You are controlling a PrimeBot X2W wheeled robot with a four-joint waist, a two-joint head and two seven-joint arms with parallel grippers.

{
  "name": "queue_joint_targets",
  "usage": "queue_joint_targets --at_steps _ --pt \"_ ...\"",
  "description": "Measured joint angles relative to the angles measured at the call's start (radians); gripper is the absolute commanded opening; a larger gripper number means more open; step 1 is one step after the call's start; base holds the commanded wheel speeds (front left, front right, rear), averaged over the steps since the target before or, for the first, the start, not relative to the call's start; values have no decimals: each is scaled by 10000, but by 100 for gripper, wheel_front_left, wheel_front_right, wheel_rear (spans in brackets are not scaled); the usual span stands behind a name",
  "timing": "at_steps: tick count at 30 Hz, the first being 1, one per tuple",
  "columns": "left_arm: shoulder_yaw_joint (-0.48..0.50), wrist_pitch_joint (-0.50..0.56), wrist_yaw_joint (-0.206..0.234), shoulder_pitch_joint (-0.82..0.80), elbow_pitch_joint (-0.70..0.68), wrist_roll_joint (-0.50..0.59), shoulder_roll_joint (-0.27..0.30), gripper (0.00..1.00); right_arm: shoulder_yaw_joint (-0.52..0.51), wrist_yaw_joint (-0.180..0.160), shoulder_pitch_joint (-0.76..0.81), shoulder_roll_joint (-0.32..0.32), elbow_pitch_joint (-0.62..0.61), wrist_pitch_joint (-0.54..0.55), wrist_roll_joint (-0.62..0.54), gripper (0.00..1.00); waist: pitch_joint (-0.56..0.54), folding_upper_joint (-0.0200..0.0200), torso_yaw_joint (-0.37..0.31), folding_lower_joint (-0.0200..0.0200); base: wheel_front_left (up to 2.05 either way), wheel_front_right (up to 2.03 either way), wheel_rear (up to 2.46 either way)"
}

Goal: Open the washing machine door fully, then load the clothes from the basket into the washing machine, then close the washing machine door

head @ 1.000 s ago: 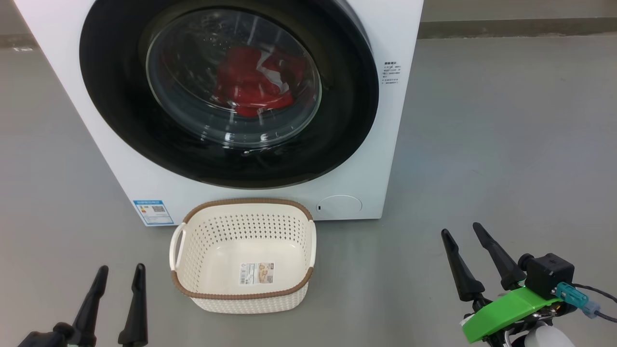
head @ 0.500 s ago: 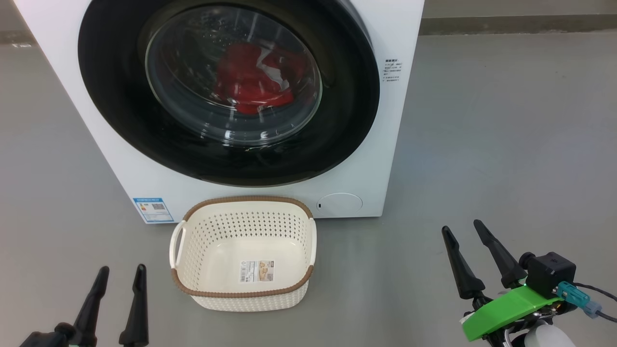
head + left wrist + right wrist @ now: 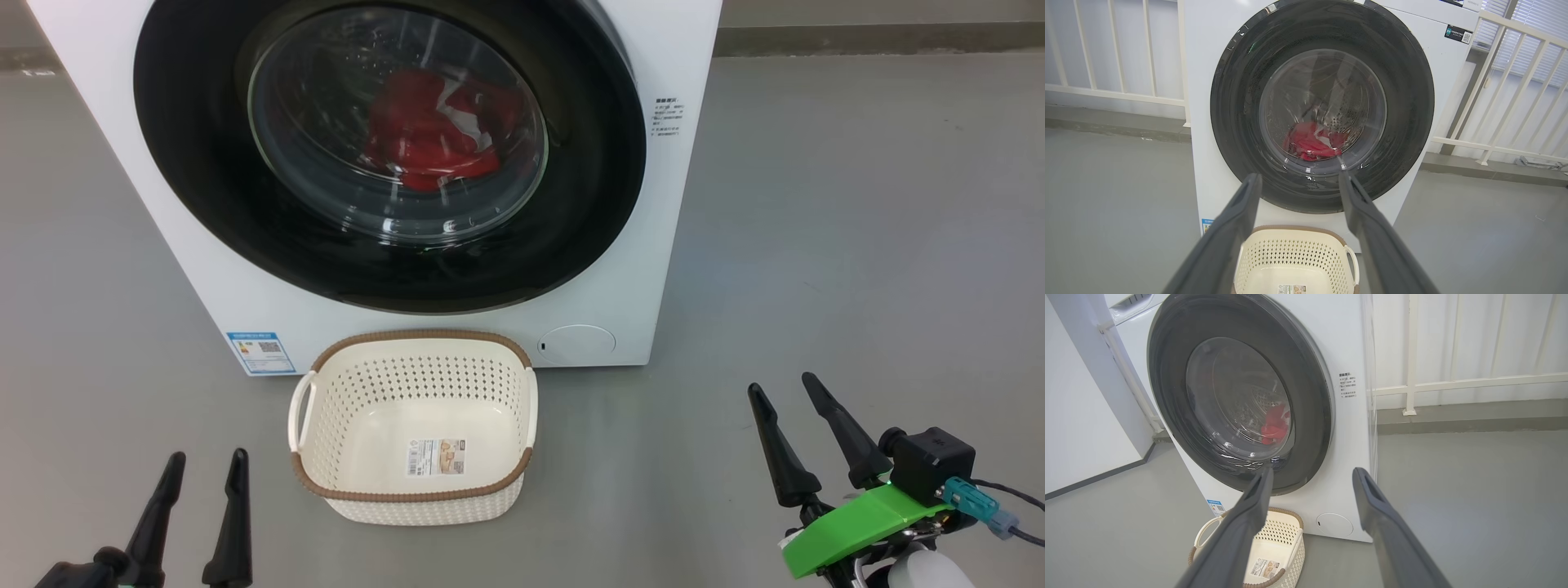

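Note:
The white washing machine (image 3: pixel 669 269) fills the upper head view, and its black-rimmed round door (image 3: pixel 204 180) lies shut against the front. Red clothes (image 3: pixel 424 135) show through the glass inside the drum. They appear again behind the door glass as clothes (image 3: pixel 1310 143) in the left wrist view and clothes (image 3: pixel 1274 426) in the right wrist view. The cream basket (image 3: pixel 412 486) stands on the floor before the machine with only a paper label on its bottom. My left gripper (image 3: pixel 206 461) is open at the lower left. My right gripper (image 3: pixel 784 384) is open at the lower right, holding nothing.
Grey floor (image 3: pixel 857 245) stretches to the right of the machine and around the basket. White railings (image 3: pixel 1506 81) stand behind the machine on both sides. A blue sticker (image 3: pixel 260 351) and a small round flap (image 3: pixel 576 344) sit low on the machine's front.
The whole head picture has shifted slightly, so the camera moved. Both grippers stay open in the same spots.

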Motion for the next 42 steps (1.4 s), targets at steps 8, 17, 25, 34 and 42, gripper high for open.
queue_joint_targets --at_steps 8,17,25,34,42 --pt "0 0 0 0 0 0 0 100 -2 0 1 10 0 0 -15 100 -5 0 0 0 0 0 0" --pt "-8 0 0 0 0 -4 0 100 0 0 1 17 0 0 -15 100 4 0 3 0 0 0 0" --pt "-19 0 0 -1 17 -8 -2 100 0 0 3 17 0 0 -15 100 -14 0 18 0 0 0 0" --pt "-40 0 0 -1 25 -42 -2 100 4 0 5 21 2 0 -15 100 -30 0 13 0 0 0 0" --pt "-251 61 2 260 646 -84 -412 0 31 0 405 174 654 15 19 0 -30 0 12 0 0 0 0"
